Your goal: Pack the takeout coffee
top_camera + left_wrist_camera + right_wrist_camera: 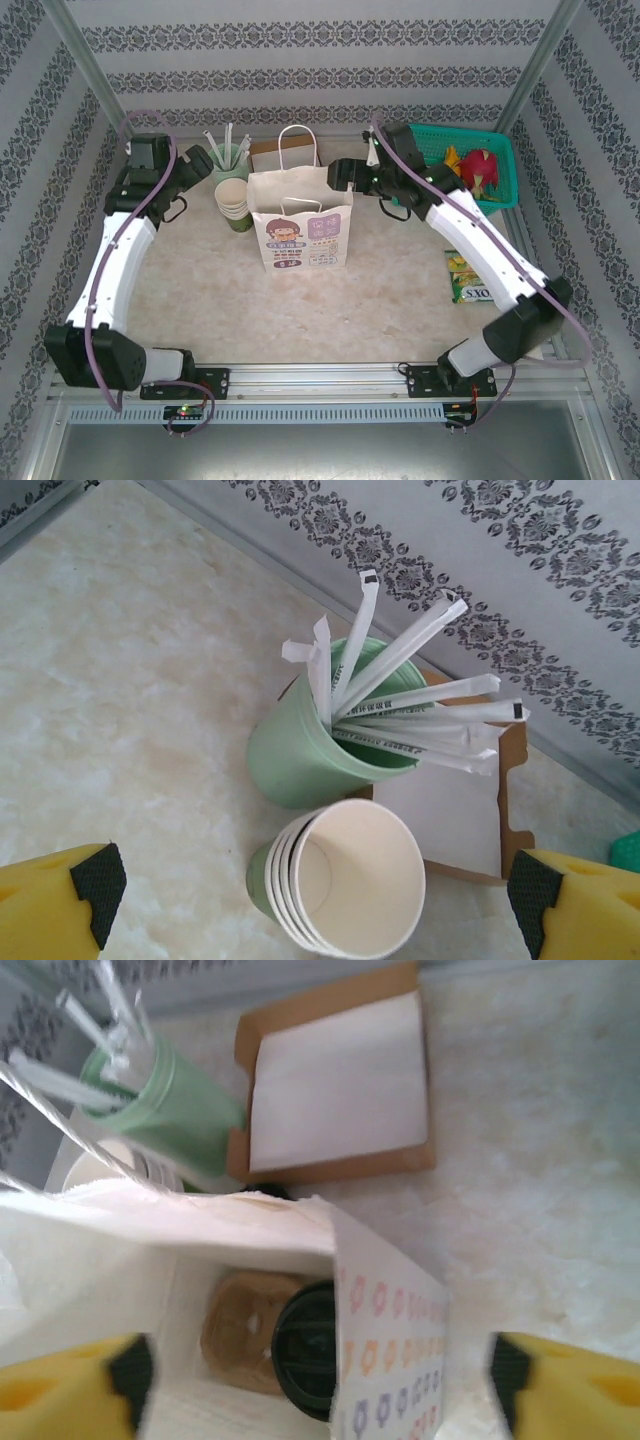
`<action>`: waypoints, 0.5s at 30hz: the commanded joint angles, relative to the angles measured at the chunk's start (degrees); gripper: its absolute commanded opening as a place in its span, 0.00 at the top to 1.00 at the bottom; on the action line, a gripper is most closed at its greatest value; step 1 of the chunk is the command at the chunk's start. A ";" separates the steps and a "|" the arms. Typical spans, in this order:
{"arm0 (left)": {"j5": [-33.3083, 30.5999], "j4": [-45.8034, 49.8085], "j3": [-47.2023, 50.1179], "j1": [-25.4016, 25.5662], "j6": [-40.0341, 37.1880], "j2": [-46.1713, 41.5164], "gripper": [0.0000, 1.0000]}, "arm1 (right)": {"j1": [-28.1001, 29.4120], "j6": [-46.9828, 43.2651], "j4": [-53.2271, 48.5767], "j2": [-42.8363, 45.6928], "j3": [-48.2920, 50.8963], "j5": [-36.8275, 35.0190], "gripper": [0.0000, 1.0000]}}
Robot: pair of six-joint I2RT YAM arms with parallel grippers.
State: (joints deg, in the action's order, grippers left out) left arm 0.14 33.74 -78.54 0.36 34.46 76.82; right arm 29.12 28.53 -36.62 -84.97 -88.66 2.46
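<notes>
**Coffee in the bag, both tools spread wide**

The takeout coffee (308,1352) stands deep inside the white paper bag (300,232) at the middle of the worktop (400,290). Its black lid faces up, just beside a round brown piece (243,1328) whose nature you cannot make out. Your right tool (320,1368) hangs over the bag's mouth with its fingers wide apart and nothing between them. Your left tool (312,892) is equally spread and empty above the stack of lidless cups (352,882) and the green straw holder (300,752), well apart from the bag.

Should you need to take the coffee up again, treat it as a soft-walled thing. A paper cup most likely gives under a hard pinch, and a squeeze near the top could pop the lid. The lid itself looks smooth plastic (slippery, by the look of it) and is a poor place to grip. The likely safest hold is across the cup's side just under the lid's rim, closing gently and keeping it upright. Whether it is full cannot be told, so reckon with some weight and with liquid that may slosh. The bag's thin walls crowd the cup, so expect your fingers to brush paper going in.
</notes>
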 commanded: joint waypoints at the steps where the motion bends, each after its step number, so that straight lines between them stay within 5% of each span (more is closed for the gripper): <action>1: 2.74 -1.86 -2.62 -0.27 -2.51 2.64 0.04 | 0.50 0.82 13.44 5.49 5.56 -11.34 0.02; 8: 13.64 -5.04 -4.67 1.46 -13.53 9.56 0.21 | -0.16 0.02 18.09 11.50 10.73 -22.42 0.02; 15: 23.31 -15.78 -1.74 2.72 -36.79 13.87 0.31 | -4.05 4.41 22.40 15.26 16.88 -16.23 0.02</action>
State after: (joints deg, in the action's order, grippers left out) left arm 18.00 24.43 -80.34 2.48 11.07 88.73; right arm 26.20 31.11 -17.87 -71.24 -73.52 -14.87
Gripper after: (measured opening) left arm 0.696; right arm 0.980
